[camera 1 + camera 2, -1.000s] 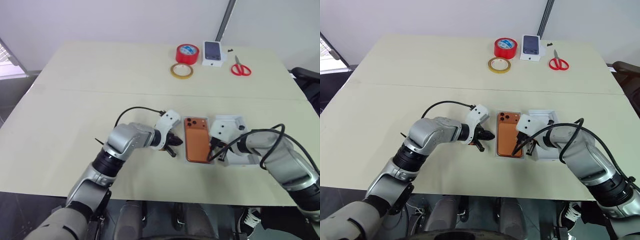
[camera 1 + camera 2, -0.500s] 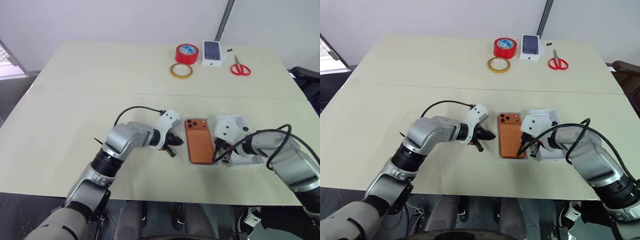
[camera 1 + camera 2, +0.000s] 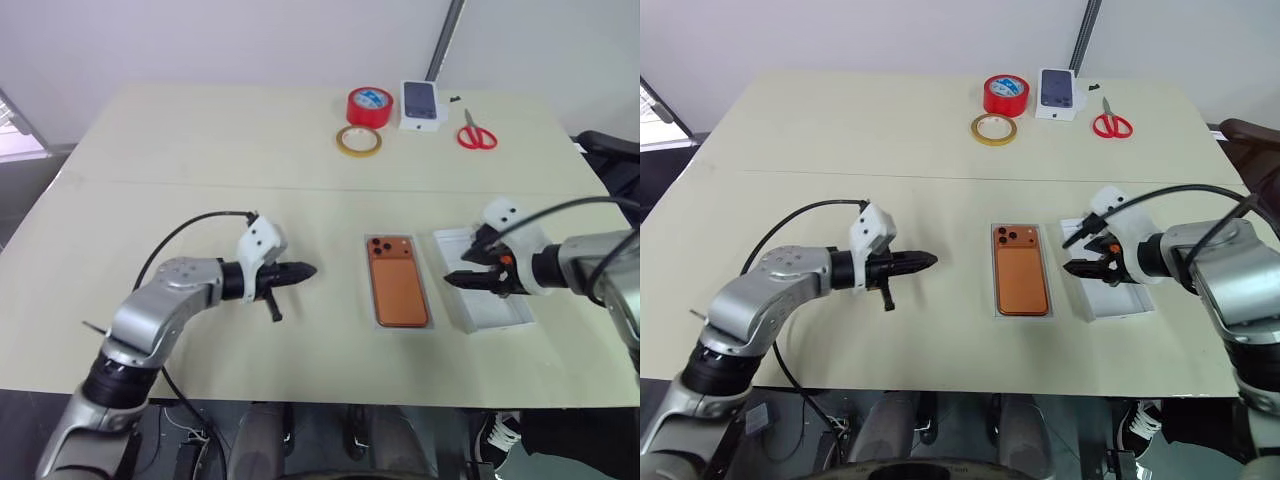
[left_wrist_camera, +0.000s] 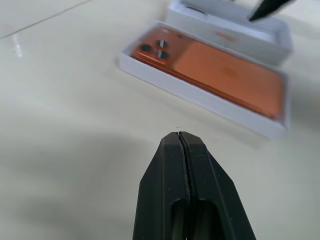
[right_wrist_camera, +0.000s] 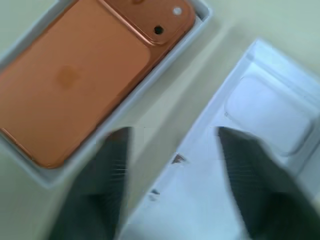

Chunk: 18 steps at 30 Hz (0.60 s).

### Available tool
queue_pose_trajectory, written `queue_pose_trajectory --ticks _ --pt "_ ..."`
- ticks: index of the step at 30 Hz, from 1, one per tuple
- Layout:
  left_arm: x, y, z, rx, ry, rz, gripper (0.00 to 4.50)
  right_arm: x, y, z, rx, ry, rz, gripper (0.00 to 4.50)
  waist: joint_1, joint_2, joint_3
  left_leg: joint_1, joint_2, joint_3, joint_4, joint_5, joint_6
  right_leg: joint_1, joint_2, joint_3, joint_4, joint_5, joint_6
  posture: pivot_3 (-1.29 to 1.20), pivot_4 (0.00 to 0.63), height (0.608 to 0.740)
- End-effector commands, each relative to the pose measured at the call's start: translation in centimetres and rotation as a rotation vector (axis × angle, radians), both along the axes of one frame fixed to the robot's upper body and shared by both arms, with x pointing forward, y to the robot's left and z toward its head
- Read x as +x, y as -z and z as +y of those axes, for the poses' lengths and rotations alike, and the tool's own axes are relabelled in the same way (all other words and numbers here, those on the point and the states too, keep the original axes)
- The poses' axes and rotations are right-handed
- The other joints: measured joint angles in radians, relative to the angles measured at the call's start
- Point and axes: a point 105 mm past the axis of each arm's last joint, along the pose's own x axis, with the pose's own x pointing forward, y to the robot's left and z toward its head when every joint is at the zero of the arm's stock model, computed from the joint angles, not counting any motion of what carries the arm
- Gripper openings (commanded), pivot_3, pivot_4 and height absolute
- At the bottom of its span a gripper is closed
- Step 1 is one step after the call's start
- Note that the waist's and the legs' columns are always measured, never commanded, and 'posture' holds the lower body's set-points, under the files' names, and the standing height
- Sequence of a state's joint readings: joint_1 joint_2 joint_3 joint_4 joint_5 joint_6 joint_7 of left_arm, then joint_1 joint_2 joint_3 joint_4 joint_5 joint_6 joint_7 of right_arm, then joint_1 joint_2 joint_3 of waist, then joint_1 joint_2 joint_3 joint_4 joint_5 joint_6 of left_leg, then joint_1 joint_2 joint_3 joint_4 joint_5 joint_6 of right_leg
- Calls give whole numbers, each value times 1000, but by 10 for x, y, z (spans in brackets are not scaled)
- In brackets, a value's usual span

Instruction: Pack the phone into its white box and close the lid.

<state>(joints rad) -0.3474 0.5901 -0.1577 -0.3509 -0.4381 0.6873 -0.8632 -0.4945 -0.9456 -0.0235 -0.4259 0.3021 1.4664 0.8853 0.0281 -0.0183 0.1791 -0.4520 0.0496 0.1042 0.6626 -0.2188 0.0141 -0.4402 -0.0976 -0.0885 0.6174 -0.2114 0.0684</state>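
A pale cream surface (image 3: 150,150) stood before a plain light wall, with a seam running across its middle. At its far edge lay a red tape roll (image 3: 370,105), a thinner yellowish tape ring (image 3: 360,141), a small white carton (image 3: 421,104) bearing a dark phone picture, and red-handled scissors (image 3: 477,135).

Near the middle of the near half, the phone (image 3: 397,281) lay flat inside the white box (image 3: 994,272), copper-orange back up, its camera block at the far end. Just beside it on the right, apart from it, sat the lid (image 3: 520,315), open side up, with a white insert showing inside it in the right wrist view.

The left gripper (image 3: 308,269) hung over bare surface well to the left of the white box, pointing toward it, its jaws pressed together and holding nothing. The right gripper (image 3: 1073,255) hovered over the near-left part of the lid, pointing toward the phone, its jaws spread with nothing between them. Its fingertips were clear of the lid.
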Motion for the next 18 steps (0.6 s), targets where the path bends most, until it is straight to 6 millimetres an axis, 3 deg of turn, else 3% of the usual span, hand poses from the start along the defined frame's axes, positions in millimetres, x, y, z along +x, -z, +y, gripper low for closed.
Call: queue_pose_trajectory --ticks 1,10,13,15,18 --pt "-12 -12 -6 -4 97 -141 0 7 -4 -5 40 137 20 4398 -1 0 0 0 0 0 0 0 0 -1 0 0 0 0 0 0 150 736" --pt "-14 -7 -10 -9 117 -201 0 23 17 -9 65 281 52 4398 5 1 -1 -3 -1 1 0 0 1 -2 0 0 0 0 0 0 150 736" --pt "-14 -7 -11 -22 110 -199 0 21 24 -7 39 284 75 3497 4 1 -1 -3 -1 1 0 0 1 -2 0 0 0 0 1 0 150 736" --pt "-14 -7 -11 -25 107 -203 0 18 27 -5 23 268 90 2585 4 1 -1 -3 -1 1 0 0 1 -2 1 0 0 0 1 0 150 736" --pt "-13 -9 -8 -31 95 -203 0 16 27 -3 21 264 100 865 1 1 -1 -3 -1 1 0 0 2 -2 1 0 0 0 1 0 150 736"
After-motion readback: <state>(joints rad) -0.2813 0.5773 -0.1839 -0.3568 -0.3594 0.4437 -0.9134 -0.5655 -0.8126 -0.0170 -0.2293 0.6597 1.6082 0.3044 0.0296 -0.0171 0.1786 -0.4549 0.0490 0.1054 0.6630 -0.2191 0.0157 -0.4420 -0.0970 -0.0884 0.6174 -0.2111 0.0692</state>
